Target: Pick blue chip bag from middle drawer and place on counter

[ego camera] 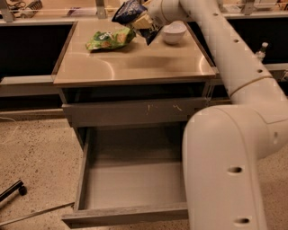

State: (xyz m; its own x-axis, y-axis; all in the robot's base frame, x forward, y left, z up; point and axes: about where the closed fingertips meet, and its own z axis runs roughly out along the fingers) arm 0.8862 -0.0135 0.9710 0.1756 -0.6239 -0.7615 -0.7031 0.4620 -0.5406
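Observation:
My gripper point(145, 20) is shut on the blue chip bag point(130, 12) and holds it in the air above the far part of the counter point(135, 65), just right of the green chip bag point(109, 40). The bag is dark blue and crinkled, with a tan patch by my fingers. The middle drawer point(130, 184) is pulled out below, with its grey inside bare. My white arm reaches over the counter's right side and covers the drawer's right part.
A white bowl point(173, 32) sits on the counter's far right, close to my gripper. The closed top drawer front point(135, 112) has white scratches. Dark ledges run left and right of the cabinet. A black wheeled leg point(13, 191) and a cable lie on the speckled floor at left.

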